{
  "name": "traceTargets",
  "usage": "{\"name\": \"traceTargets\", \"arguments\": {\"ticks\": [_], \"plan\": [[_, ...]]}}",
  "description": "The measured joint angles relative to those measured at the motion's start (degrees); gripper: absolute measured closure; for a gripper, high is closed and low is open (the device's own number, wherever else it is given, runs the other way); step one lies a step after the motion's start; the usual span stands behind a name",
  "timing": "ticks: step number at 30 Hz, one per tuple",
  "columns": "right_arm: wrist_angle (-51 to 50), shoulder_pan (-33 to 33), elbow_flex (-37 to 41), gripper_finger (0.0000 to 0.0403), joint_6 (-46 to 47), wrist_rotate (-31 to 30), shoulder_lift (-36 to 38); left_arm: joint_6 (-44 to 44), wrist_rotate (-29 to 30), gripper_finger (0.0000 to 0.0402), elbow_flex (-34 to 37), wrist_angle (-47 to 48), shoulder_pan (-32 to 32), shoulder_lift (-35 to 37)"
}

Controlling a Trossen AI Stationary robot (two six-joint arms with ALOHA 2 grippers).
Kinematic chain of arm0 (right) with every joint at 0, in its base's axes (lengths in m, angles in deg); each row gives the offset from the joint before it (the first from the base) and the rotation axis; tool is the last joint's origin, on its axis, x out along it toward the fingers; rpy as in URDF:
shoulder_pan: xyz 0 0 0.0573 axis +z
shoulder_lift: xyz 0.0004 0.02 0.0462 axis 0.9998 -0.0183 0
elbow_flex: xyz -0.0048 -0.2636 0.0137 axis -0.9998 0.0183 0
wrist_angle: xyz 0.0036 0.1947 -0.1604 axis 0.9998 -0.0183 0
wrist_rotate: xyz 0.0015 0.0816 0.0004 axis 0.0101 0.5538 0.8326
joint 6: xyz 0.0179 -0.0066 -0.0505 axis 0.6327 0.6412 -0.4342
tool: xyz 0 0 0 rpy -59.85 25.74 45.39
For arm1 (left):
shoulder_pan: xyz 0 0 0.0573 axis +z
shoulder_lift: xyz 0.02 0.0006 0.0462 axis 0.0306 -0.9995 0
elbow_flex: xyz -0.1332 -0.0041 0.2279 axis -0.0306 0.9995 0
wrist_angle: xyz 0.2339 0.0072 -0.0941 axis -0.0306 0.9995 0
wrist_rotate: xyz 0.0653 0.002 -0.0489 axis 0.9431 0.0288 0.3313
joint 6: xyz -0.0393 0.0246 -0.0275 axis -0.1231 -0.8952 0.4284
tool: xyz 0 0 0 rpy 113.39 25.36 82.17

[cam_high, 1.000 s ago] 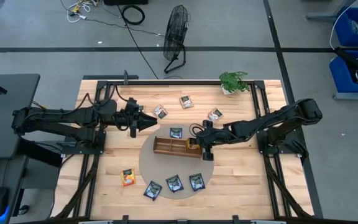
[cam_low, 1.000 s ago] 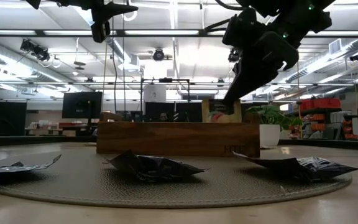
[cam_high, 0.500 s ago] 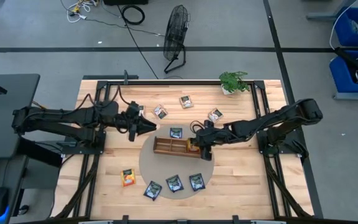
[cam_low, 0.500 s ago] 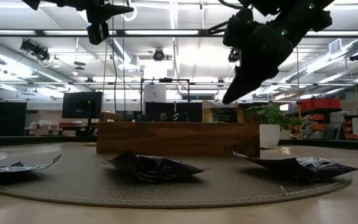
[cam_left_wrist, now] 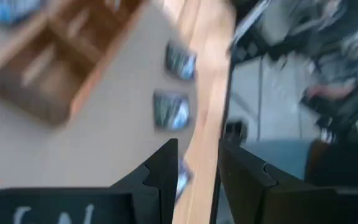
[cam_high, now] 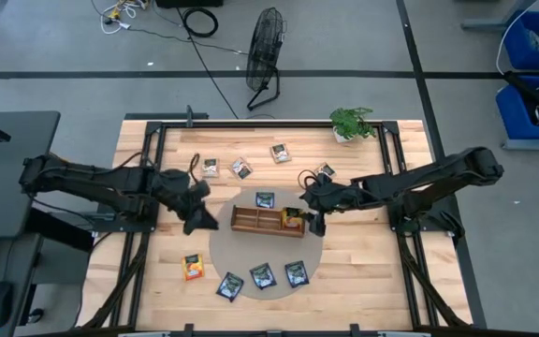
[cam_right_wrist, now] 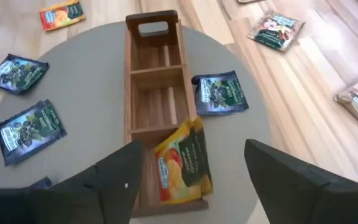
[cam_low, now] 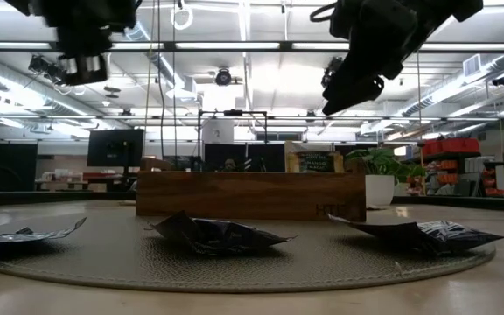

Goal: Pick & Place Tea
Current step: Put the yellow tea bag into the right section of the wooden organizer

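Observation:
A wooden tray (cam_high: pixel 268 221) lies on a round grey mat (cam_high: pixel 221 245). An orange tea packet (cam_right_wrist: pixel 182 163) sits slantwise in the tray's right end compartment, and its top shows above the rim (cam_low: pixel 313 162). My right gripper (cam_right_wrist: pixel 194 146) hangs open just above and to the right of it (cam_high: pixel 313 202), touching nothing. My left gripper (cam_high: pixel 200 217) is left of the tray, pointing down and open, with nothing between its fingers (cam_left_wrist: pixel 163 168). Dark blue packets (cam_high: pixel 262 275) lie on the mat's near part, and one (cam_high: pixel 265 198) lies behind the tray.
White-and-brown packets (cam_high: pixel 241 168) lie on the far part of the table, with one (cam_high: pixel 324 171) close to the right arm. Another orange packet (cam_high: pixel 193 267) lies near left, off the mat. A potted plant (cam_high: pixel 352 122) stands at the far right edge.
My right gripper has opened, let go of the orange packet and risen away from the tray toward the right. The packet stays in the end compartment. My left gripper has swung toward the table's near edge and tipped downward.

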Motion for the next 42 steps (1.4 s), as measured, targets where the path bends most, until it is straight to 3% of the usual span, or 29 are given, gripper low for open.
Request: {"name": "traceTargets", "arguments": {"ticks": [6, 11, 18, 22, 34, 42], "plan": [[-0.2, -0.04, -0.02, 0.0127, -0.02, -0.85, 0.78, -0.64, -1.66, 0.0284, 0.0, 13.14, -5.41, -0.13], [-0.43, -0.04, -0.02, 0.0134, -0.16, -1.84, 0.78, -4.43, 1.02, 0.0284, 0.02, 18.47, -10.87, -1.83], [-0.96, -0.07, -0.02, 0.0141, -0.43, -4.02, 0.78, -5.42, 6.73, 0.0284, 0.0, 16.62, -16.84, -8.65], [-1.36, -0.07, -0.02, 0.0145, -0.04, -4.02, 0.78, -6.8, 7.02, 0.0278, 0.0, 16.37, -18.88, -13.04], [-1.33, -0.07, -0.02, 0.0152, -0.03, -3.94, 0.78, -6.74, 7.07, 0.0158, 0.02, 15.98, -20.88, -27.0], [-2.32, -0.09, -0.02, 0.0151, 1.28, -2.3, 0.78, -7.26, 6.89, 0.0159, -0.17, 14.01, -20.85, -33.12]]}}
